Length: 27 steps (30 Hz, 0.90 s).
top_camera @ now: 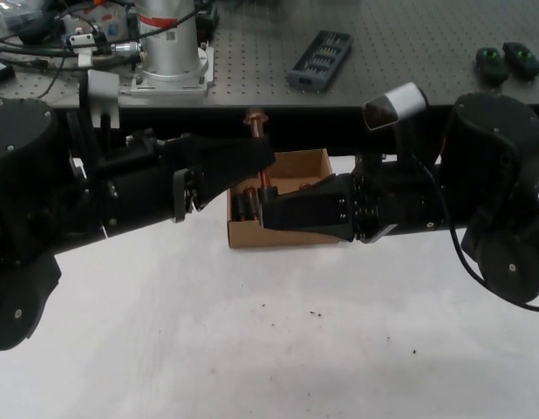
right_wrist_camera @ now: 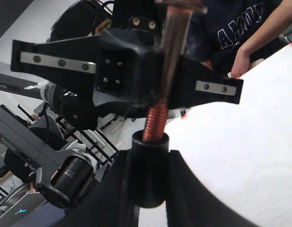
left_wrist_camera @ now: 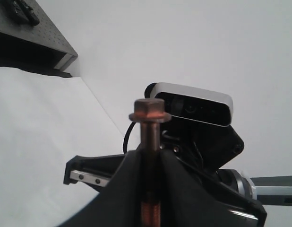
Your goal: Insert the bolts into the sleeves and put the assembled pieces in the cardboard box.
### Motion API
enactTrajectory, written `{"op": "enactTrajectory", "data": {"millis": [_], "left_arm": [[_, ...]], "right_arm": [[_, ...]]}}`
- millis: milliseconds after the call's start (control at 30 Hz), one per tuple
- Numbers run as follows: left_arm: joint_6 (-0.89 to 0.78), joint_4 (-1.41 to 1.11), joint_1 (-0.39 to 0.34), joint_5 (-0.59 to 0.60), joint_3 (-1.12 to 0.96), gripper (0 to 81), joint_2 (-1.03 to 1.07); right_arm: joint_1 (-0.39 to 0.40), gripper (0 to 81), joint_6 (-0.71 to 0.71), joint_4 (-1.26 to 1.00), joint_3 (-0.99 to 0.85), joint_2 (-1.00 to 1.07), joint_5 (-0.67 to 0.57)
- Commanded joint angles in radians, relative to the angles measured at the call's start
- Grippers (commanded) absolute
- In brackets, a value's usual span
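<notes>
The left gripper (left_wrist_camera: 150,172) is clamped on the shank of a copper-coloured bolt (left_wrist_camera: 149,124). The bolt stands upright between the two fingers, its flanged hex head clear above them. Directly below it, the right gripper (right_wrist_camera: 147,191) is closed around a black sleeve (right_wrist_camera: 147,163), which it holds with the open mouth facing up. The bolt's threaded end sits in that mouth, with a short stretch of thread bare between the sleeve and the left gripper's fingers. The two grippers meet tip to tip, one above the other.

In the high view this joined pair hangs over the cardboard box (top_camera: 283,234), above the end of the box nearer the left arm. The left arm reaches across that end, while the right arm comes in over the box's other end and hides part of its front wall. Inside the box, under the grippers, lie several assembled pieces (top_camera: 243,207), dark with copper showing at their ends.

The box rests on a white sheet (top_camera: 252,332) with its far side just below the edge of the perforated bench (top_camera: 409,39). On the bench beyond the box lies a dark slotted holder (top_camera: 320,59), and a metal post (top_camera: 169,39) stands beyond the box toward the left arm's side.
</notes>
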Motion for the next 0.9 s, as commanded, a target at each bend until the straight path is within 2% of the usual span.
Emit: {"op": "enactTrajectory", "data": {"millis": [0, 200, 333, 467, 667, 867], "left_arm": [[-0.011, -0.016, 0.001, 0.012, -0.010, 0.6, -0.001], [-0.006, 0.003, 0.005, 0.075, -0.010, 0.6, -0.001], [0.037, 0.061, 0.007, 0.165, -0.010, 0.6, -0.001], [0.055, 0.074, 0.007, 0.159, -0.010, 0.6, -0.001], [0.161, 0.158, 0.002, 0.221, -0.010, 0.6, -0.001], [0.233, 0.230, -0.009, 0.209, -0.010, 0.6, -0.001]], "right_arm": [[-0.008, 4.3, 0.003, -0.030, -0.006, 0.000, -0.015], [-0.011, 4.3, 0.004, -0.045, -0.006, 0.000, -0.021], [-0.023, 4.3, 0.007, -0.035, -0.006, 0.000, -0.021], [-0.025, 4.3, 0.007, -0.027, -0.006, 0.000, -0.021], [-0.025, 4.3, 0.007, -0.027, -0.006, 0.000, -0.015], [-0.019, 4.3, 0.010, -0.021, -0.006, 0.000, 0.004]]}}
